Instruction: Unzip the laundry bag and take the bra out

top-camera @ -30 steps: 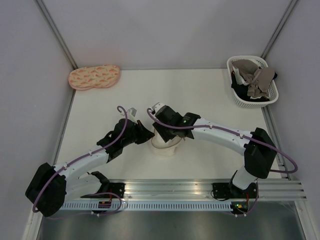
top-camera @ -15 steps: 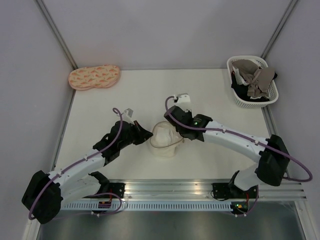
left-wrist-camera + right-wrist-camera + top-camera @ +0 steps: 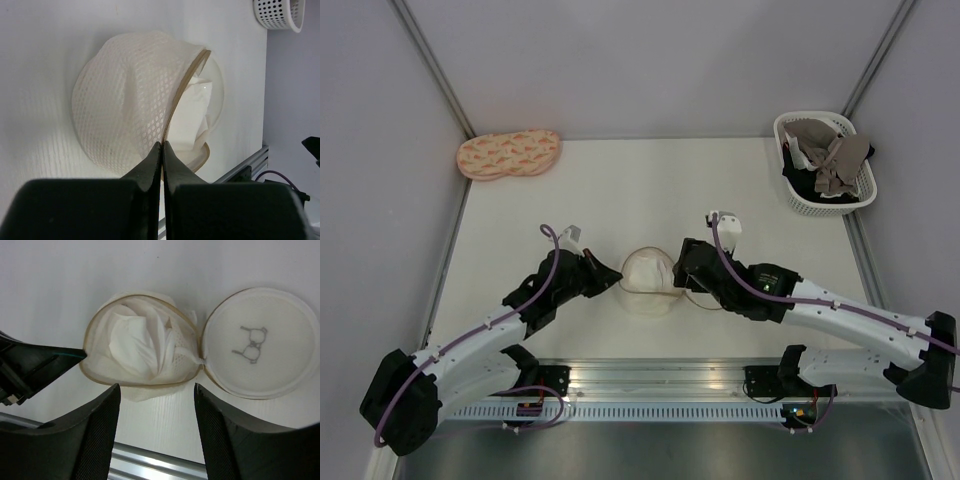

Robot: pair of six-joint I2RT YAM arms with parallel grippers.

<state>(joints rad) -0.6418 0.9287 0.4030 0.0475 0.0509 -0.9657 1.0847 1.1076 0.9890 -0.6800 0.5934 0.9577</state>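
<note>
Lying unzipped toward the 6 o'clock edge of the table (image 3: 570, 190), the laundry bag (image 3: 648, 282) has its lid (image 3: 257, 342) flipped to 3 o'clock in the right wrist view. The bra (image 3: 137, 345) sits bunched inside. The left gripper (image 3: 162, 150) is clenched on the tan rim (image 3: 186, 85) at the bag's 9 o'clock. The right gripper (image 3: 156, 390) is released above the bag.

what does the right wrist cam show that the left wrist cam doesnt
Only the right wrist: the bag seen from above, with its lid flipped open and the bra drawing on it.
Only the left wrist: the bag's mesh side, a corner of the basket, and a close look at the fingers closed on the rim.
Both: the open bag, the white bra inside, and the left gripper at the tan rim.
</note>
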